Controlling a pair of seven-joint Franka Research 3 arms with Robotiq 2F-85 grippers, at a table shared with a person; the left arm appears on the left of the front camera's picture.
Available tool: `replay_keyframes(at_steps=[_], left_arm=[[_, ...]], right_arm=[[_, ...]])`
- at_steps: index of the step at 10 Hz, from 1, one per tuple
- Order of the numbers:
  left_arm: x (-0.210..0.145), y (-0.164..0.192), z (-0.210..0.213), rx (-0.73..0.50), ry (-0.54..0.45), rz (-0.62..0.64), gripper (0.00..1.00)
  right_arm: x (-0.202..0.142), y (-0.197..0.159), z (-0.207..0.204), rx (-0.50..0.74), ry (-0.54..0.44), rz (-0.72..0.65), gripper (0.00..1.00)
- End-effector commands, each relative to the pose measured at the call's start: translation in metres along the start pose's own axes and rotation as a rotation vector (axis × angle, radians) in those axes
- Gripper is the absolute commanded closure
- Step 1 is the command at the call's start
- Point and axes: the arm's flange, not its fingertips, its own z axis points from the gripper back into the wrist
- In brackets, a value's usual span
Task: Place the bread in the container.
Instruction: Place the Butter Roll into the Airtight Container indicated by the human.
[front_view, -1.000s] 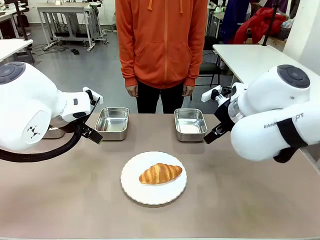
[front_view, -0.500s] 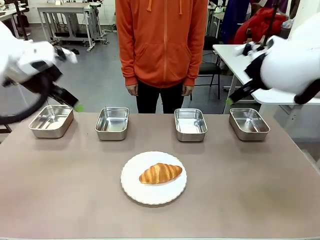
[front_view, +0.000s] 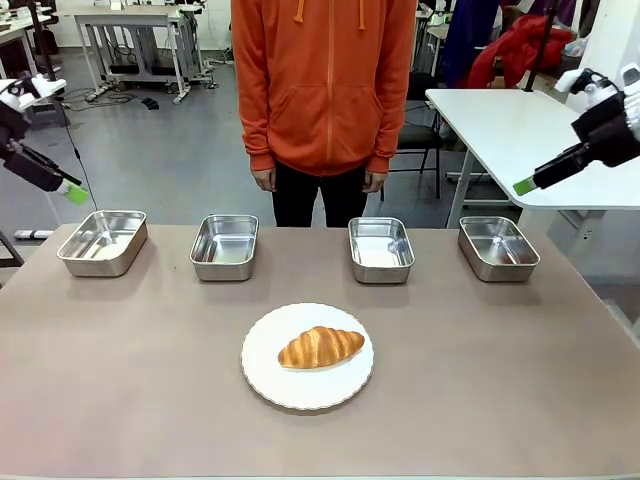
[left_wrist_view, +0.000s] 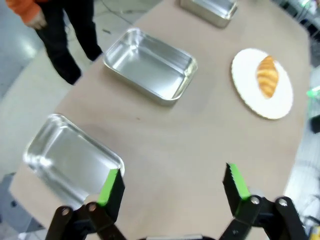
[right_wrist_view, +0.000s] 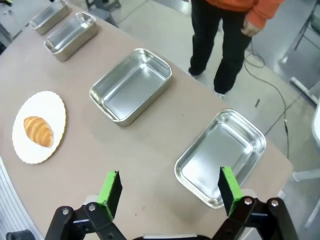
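The bread (front_view: 320, 347) lies on a white plate (front_view: 262, 375) midway along the near half of the table (front_view: 500, 400). Four steel containers line the far edge, seemingly all empty: left-end container (front_view: 103, 240), second container (front_view: 224, 245), third container (front_view: 381, 248), right-end container (front_view: 498, 247). The left gripper (left_wrist_view: 171, 172) hangs raised off the far-left corner, above the left-end container, jaws spread wide, gripping nothing. The right gripper (right_wrist_view: 169, 175) hangs raised off the far-right corner, above the right-end container, jaws likewise wide and empty.
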Motion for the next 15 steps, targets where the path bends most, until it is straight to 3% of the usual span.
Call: replay_keyframes(at_steps=[1,5,10,15], left_arm=[[0.015,-0.013,0.002,-0.001,0.029,0.021,0.0],[0.009,-0.007,-0.004,0.007,0.029,0.006,0.0],[-0.025,0.043,0.072,-0.007,-0.202,0.02,0.0],[-0.039,0.048,0.101,0.088,-0.316,-0.048,0.0]], right_arm=[[0.008,0.006,-0.003,-0.031,0.028,-0.018,0.0],[0.003,0.004,-0.004,-0.02,0.033,0.004,0.0],[-0.007,-0.076,0.055,0.049,-0.14,-0.04,0.0],[-0.026,-0.097,0.075,0.031,-0.219,-0.049,0.0]])
